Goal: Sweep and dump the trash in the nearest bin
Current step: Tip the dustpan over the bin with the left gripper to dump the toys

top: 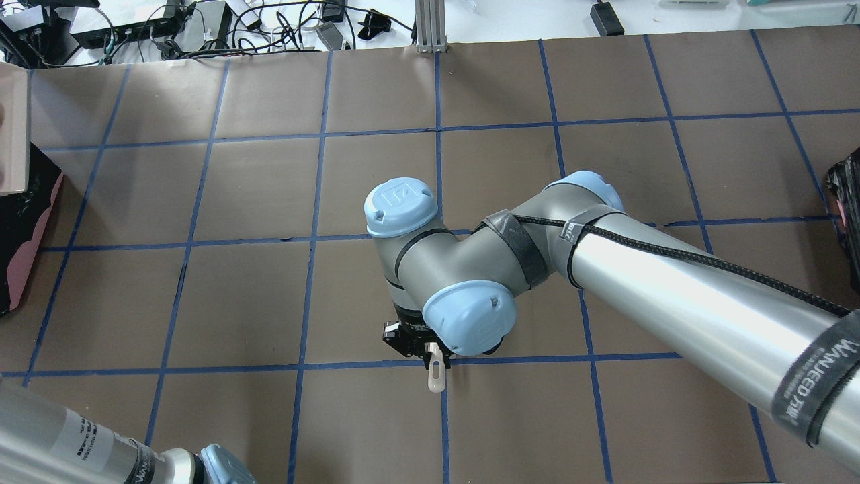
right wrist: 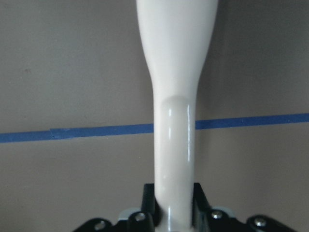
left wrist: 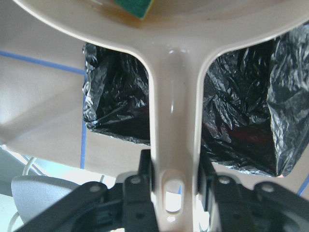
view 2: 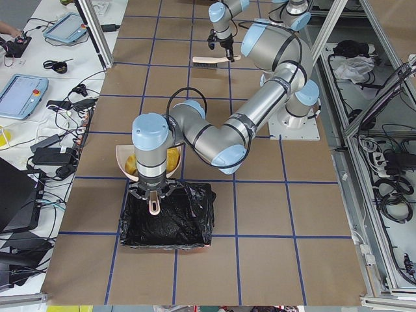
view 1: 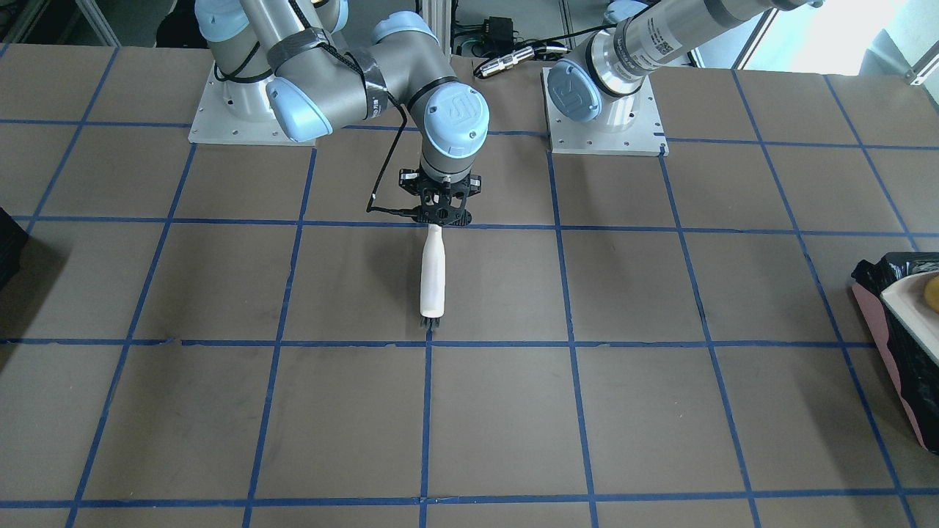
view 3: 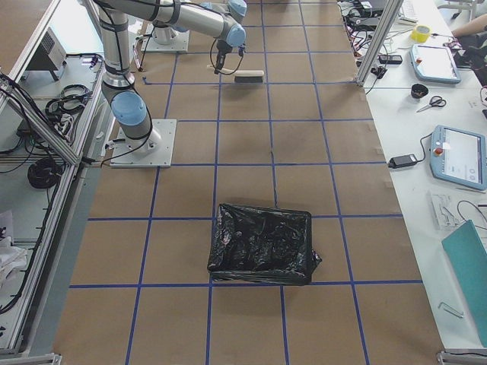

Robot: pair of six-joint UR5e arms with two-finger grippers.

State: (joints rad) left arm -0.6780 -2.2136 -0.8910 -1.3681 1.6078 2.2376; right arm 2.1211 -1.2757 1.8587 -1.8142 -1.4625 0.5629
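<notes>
Brown paper gridded with blue tape covers the table [view 1: 513,425]. At its 3 o'clock edge in the front-facing view sits the pink-sided, black-bagged bin [view 1: 917,359]. Seen from the left side, the left gripper [left wrist: 174,181] is clamped on the handle of the cream dustpan [view 2: 125,159], which is held at the bin's 11 o'clock rim and carries a golden lump [view 2: 173,156] and a sponge scrap [left wrist: 137,6]. The right gripper [view 1: 440,214] is closed tight on the white brush [view 1: 433,275], bristles toward 6 o'clock.

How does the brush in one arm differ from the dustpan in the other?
The brush is slim and white with dark bristles; the dustpan is a wide beige scoop. The brush carries nothing; the dustpan holds a green-and-yellow sponge scrap. The brush is over the table's middle; the dustpan is at the black-lined bin. Both are gripped by their handles.
</notes>
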